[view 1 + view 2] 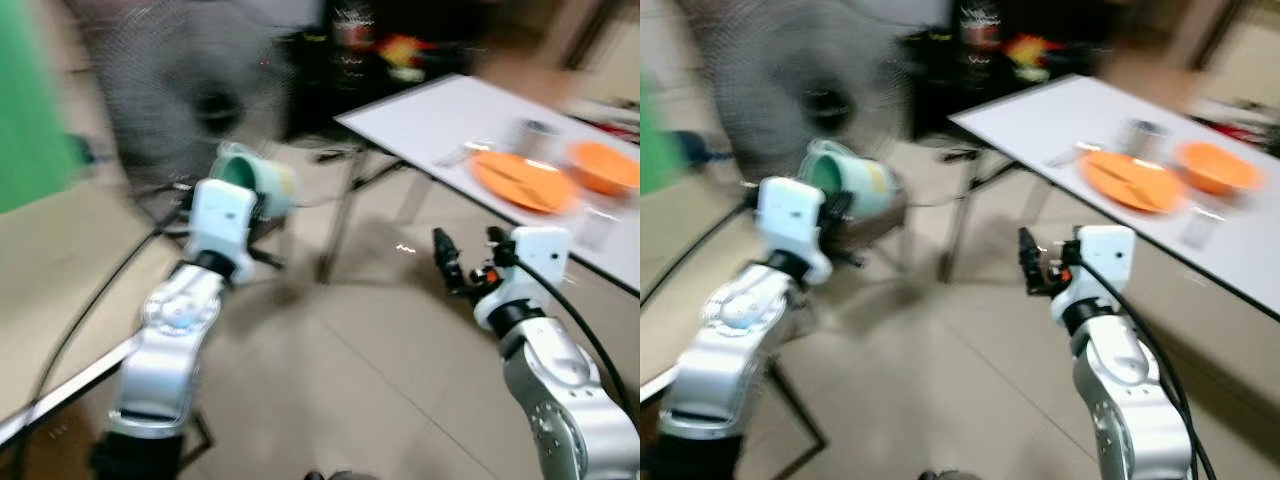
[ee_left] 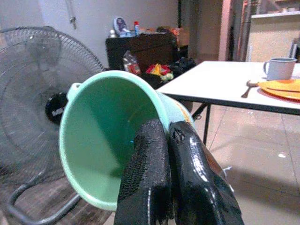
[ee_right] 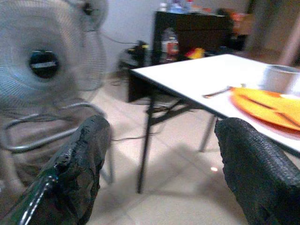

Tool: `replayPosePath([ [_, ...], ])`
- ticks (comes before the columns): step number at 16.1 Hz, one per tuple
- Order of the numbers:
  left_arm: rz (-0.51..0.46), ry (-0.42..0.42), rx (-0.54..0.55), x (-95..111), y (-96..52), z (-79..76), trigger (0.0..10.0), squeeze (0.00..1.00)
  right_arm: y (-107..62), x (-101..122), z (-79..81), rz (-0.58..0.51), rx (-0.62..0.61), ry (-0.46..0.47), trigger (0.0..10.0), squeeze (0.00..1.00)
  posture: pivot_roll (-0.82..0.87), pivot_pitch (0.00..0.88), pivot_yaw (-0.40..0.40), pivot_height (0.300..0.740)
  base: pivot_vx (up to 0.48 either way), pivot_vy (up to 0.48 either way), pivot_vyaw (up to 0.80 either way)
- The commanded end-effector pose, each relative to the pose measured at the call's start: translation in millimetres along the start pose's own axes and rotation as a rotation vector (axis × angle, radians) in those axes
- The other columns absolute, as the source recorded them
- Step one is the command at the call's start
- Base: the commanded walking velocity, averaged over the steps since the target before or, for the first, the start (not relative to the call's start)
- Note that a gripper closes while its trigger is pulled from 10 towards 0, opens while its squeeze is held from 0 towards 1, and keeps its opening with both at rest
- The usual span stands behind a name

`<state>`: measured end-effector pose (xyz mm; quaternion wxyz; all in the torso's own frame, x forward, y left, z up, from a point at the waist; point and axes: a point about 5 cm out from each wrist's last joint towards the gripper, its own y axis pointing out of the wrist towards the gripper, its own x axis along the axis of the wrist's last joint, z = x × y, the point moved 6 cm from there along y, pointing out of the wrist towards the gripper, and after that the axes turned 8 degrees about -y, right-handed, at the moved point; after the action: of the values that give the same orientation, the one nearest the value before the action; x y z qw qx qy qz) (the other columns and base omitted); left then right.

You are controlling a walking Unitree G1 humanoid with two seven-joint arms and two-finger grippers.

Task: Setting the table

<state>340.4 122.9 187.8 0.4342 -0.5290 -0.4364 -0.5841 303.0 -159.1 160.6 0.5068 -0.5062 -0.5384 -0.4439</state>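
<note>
Two arms raised: left pincer (image 2: 166, 180) grips green cup (image 2: 101, 140), right pincer (image 3: 161, 166) spread

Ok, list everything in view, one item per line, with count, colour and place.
cup: one, pale green, held up by the left hand
table: one, white, ahead on the right
plate: one, orange, on the table
bowl: one, orange, on the table beyond the plate
mug: one, grey, on the table behind the plate
spoon: one, on the table beside the plate
fan: two, grey, on the floor ahead on the left
cabinet: one, dark, behind the table
left hand: shut on the cup's rim
right hand: open, raised before the table
</note>
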Motion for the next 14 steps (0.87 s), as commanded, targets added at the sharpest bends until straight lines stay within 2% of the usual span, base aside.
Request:
replayPosePath([
  [1, -0.019, -0.018, -0.014, 3.9, 1.6, -5.8, 10.0, 0.0, -1.0, -0.7, -6.3, 0.009, -0.026, -0.017, 10.0, 0.0, -0.02, 0.0, -0.087, 0.74, 0.0, 0.0, -0.77],
  [7, -0.049, -0.016, -0.036, 7.4, 1.9, -10.2, 10.0, 0.0, -1.0, -0.3, -5.7, 0.013, -0.022, -0.021, 10.0, 0.0, -0.02, 0.0, -0.089, 0.74, 0.0, 0.0, -0.77],
  [14, -0.046, -0.062, -0.07, 6.0, -1.3, -13.1, 10.0, 0.0, -1.7, -1.0, -8.0, 0.017, -0.034, -0.022, 10.0, 0.0, -0.02, 0.0, -0.094, 0.74, 0.036, 0.0, -0.78],
])
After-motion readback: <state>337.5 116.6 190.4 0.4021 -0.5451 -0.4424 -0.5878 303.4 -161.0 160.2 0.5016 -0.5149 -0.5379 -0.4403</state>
